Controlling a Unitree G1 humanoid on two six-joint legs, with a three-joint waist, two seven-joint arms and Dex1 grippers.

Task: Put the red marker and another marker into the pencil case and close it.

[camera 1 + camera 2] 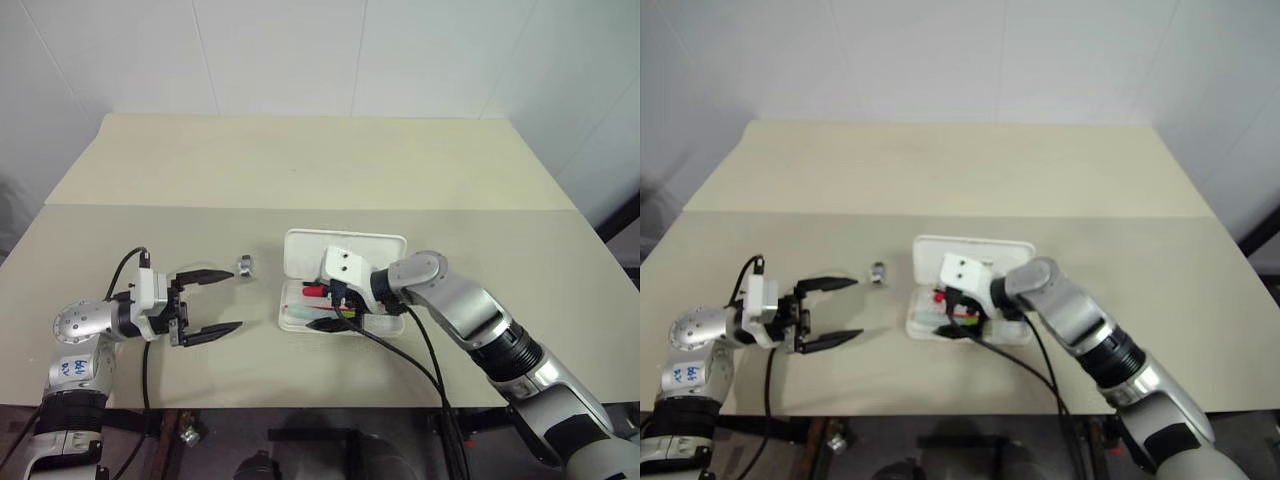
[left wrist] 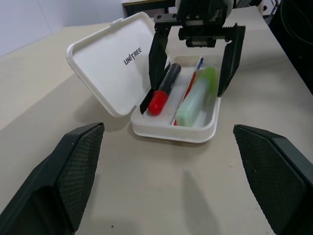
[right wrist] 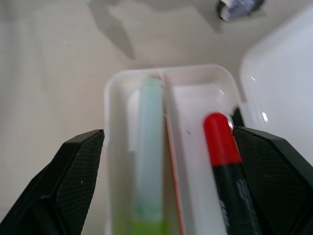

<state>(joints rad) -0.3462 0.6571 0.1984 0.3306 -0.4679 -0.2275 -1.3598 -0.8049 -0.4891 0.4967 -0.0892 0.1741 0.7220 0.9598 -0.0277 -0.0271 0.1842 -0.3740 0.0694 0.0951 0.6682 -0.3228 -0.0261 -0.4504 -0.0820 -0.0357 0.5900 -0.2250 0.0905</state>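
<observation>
Both markers look to be in the case (image 2: 195, 131) already: red marker (image 2: 164, 90) in the compartment next to the lid, green marker (image 2: 195, 98) in the other one, a thin divider between them. In the left eye view the case sits centre frame, slightly right of middle, tray nearest the robot and lid (image 1: 345, 247) lying open flat on the table beyond it, toward the top of frame. Right gripper (image 2: 195, 63) hangs directly over the tray, jaws wide, straddling both markers and gripping neither. Left gripper (image 1: 212, 300) sits lower left of frame, also wide and empty, pointed at the case but well apart from it. Small grey clip (image 1: 245, 265) lies on the table between the left gripper and the case. My read: what's left is the close. Key relation: the lid lies on the far side of the tray from the right gripper, hinge line along the tray's far long edge, and both markers run roughly parallel to that hinge line. The lid has to swing up and back toward the robot. Right arm is far nearer, but it's sitting in the lid's path, so it would need to clear the tray first.
</observation>
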